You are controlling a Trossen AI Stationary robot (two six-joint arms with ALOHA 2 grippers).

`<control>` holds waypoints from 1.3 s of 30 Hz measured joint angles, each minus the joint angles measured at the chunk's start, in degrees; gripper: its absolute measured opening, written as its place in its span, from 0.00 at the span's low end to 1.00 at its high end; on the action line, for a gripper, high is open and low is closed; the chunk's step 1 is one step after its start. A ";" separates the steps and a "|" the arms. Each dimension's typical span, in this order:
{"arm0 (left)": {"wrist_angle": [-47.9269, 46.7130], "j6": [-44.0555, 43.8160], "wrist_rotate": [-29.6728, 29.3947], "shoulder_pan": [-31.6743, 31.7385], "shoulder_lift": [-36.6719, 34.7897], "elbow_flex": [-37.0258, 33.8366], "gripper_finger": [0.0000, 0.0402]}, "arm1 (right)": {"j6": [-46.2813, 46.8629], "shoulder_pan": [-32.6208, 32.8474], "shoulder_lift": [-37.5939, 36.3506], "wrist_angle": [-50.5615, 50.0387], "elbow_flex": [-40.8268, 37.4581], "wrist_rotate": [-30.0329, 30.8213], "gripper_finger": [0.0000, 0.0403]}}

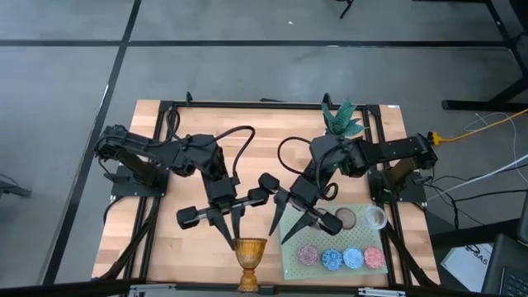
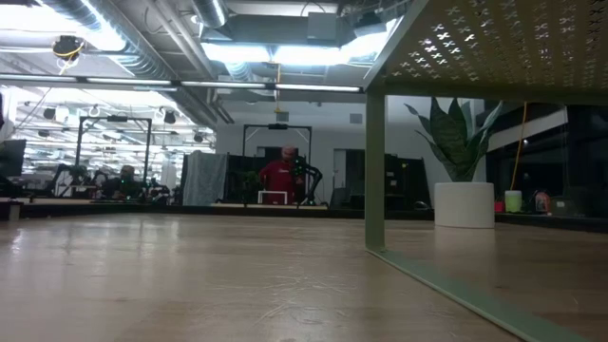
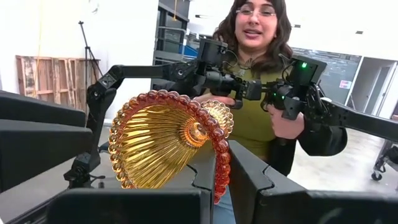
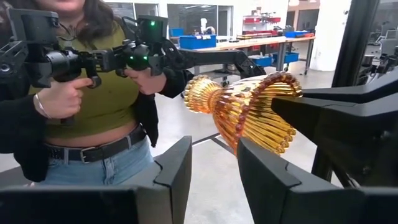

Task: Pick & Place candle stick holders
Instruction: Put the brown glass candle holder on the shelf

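Note:
An amber candle stick holder point(image 1: 250, 260), goblet-shaped with a beaded rim, is above the table's near edge, and my left gripper point(image 1: 235, 238) is shut on it. It fills the left wrist view point(image 3: 161, 146) and shows in the right wrist view point(image 4: 249, 112). My right gripper point(image 1: 285, 233) is open and empty just right of it, over the left edge of the pale green perforated mat point(image 1: 290, 262). Several small round cups rest on their bases on the mat: brown point(image 1: 345, 218), clear point(image 1: 375, 217), pink point(image 1: 308, 255), two blue point(image 1: 332, 259) and red-pink point(image 1: 374, 257). My left gripper pinches the holder's beaded rim point(image 3: 219, 182) between its two fingers, one finger on the bowl's inner side and one finger point(image 3: 249, 168) outside. The fingers reach toward the table's near edge. The holder is held in the air, tipped on its side, its foot point(image 3: 217, 115) pointing away from the gripper.
A white pot with a green plant point(image 1: 342, 120) stands at the far right. In the low view the mat point(image 2: 494, 47) is a raised shelf on a leg point(image 2: 375, 171). A person point(image 3: 255, 74) stands beyond the near edge, holding control arms.

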 joint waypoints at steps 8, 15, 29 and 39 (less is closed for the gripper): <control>1.25 -0.02 0.08 0.71 0.02 0.02 0.04 | -0.01 -0.64 0.00 0.74 0.00 2.49 0.33; 1.77 0.13 0.43 1.46 0.02 0.02 0.04 | 0.28 -1.17 0.00 1.40 0.00 2.49 0.33; 6.56 -2.50 2.75 2.64 -0.42 0.09 0.04 | -10.04 -1.07 -0.09 2.04 0.00 5.51 0.43; 17.80 -6.94 0.88 2.67 -0.48 0.10 0.04 | -33.02 2.23 -0.04 5.23 0.00 20.28 0.37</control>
